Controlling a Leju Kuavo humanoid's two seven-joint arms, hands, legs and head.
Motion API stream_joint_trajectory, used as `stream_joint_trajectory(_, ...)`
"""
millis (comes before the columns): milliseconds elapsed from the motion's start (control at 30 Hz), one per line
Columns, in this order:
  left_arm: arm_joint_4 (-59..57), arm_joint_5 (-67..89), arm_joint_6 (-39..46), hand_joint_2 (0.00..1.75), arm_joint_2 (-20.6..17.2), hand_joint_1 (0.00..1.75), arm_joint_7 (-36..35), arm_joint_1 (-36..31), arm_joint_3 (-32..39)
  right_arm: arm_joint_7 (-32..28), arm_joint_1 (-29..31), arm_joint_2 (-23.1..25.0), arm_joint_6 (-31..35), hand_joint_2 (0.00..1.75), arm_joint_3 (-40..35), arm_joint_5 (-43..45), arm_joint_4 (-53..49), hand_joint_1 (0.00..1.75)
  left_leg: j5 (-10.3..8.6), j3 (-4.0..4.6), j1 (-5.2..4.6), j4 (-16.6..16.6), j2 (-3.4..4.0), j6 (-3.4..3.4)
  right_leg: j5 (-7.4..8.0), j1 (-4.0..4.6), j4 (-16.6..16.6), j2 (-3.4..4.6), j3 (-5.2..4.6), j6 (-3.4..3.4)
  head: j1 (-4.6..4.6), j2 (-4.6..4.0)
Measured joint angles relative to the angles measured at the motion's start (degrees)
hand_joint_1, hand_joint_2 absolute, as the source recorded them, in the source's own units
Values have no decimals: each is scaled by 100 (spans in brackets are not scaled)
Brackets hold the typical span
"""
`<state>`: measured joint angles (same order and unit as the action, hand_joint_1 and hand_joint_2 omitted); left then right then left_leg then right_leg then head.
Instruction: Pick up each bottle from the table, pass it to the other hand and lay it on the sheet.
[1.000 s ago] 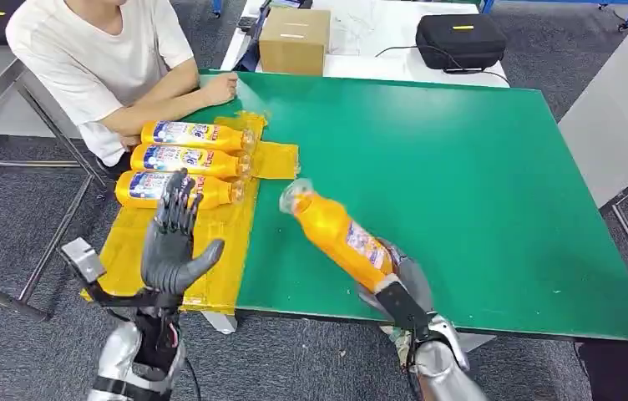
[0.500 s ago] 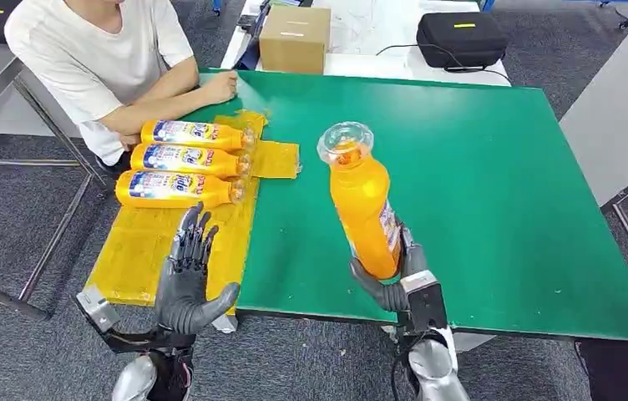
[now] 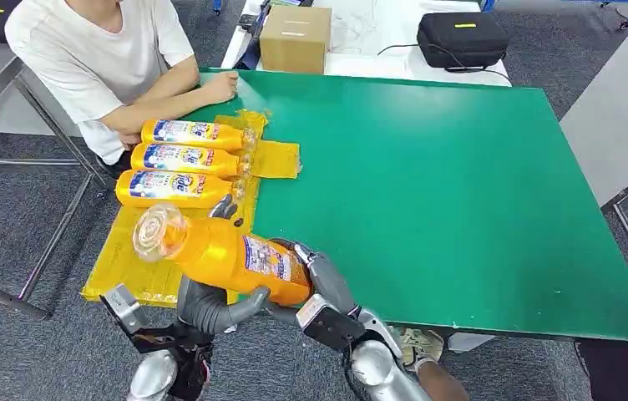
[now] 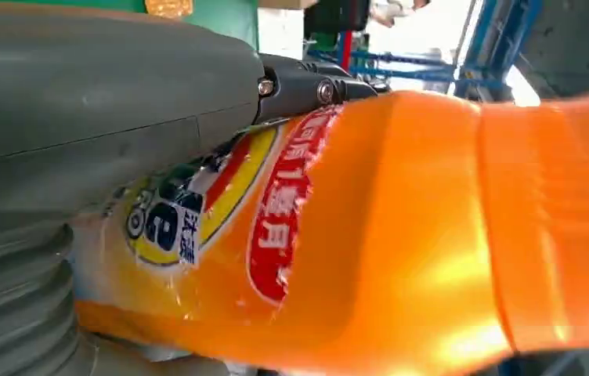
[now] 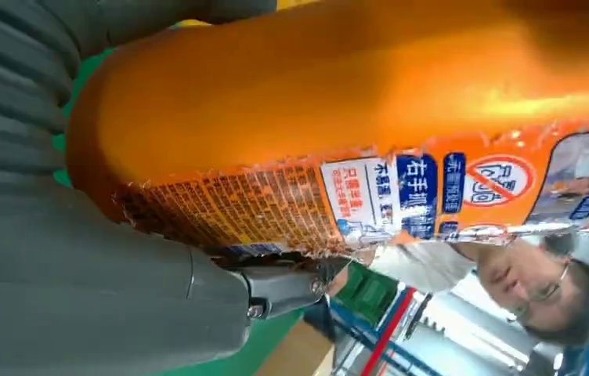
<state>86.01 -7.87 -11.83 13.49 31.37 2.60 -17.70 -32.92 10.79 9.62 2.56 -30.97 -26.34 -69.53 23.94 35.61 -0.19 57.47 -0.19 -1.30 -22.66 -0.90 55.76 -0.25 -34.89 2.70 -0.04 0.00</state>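
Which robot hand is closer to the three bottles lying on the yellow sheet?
Left. The left hand is under the held bottle, beside the sheet, just short of the three bottles. The right hand grips that bottle's base, farther away over the green table.

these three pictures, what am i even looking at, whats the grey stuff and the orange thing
This is a humanoid robot with two silver arms. The wide picture is from a camera high on its body, looking down at a green table. The two close-ups come from cameras at its wrists, so they look turned and crowded.

The grey stuff is the robot's own hands. The orange thing is a bottle, lying sideways in the air between them: the right robot hand grips its base end, and the left robot hand is under its middle, touching it. It looks like a handover.

Three more bottles lie side by side on a yellow sheet at the table's left edge. A person sits beside them.
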Motion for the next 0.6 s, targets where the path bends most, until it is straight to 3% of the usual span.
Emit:
stream_joint_trajectory(267,-343,-350,-15,175,46,0,-237,-285,-17,48,217,44,55,175,-217,136,343,175,0,0,-2,1,1,0,1,-2,0,1,0,1,0,0)
stream_joint_trajectory(300,-357,-361,-24,175,46,38,-239,-292,-20,48,239,44,55,175,-232,155,389,175,0,0,-2,1,1,0,1,-1,0,1,-1,1,0,0)
stream_joint_trajectory(333,-372,-395,-37,175,46,175,-256,-304,-22,48,257,44,55,175,-239,162,428,175,1,0,-2,1,1,0,1,-1,0,1,-1,1,0,0)
stream_joint_trajectory(467,-435,-680,-113,175,46,175,-457,-346,-22,48,329,53,59,175,-254,149,610,175,1,0,-1,0,1,1,0,-1,0,1,-2,0,0,0)
stream_joint_trajectory(500,-453,-728,-124,175,46,175,-501,-350,-17,50,344,53,74,175,-258,138,643,164,1,0,-1,0,1,1,0,0,0,1,-2,0,0,0)
stream_joint_trajectory(533,-470,-763,-131,175,46,175,-523,-355,-13,57,355,53,83,175,-263,127,671,127,1,0,-1,0,2,1,0,-1,0,1,-2,0,0,0)
stream_joint_trajectory(567,-484,-774,-135,175,46,175,-538,-355,-9,59,364,53,103,175,-271,114,695,0,1,0,-1,0,2,0,0,-1,0,1,-2,0,0,0)
stream_joint_trajectory(600,-494,-787,-144,175,46,175,-549,-355,-9,61,375,53,107,175,-282,107,715,0,1,0,-1,0,2,0,0,-1,0,1,-2,0,0,0)
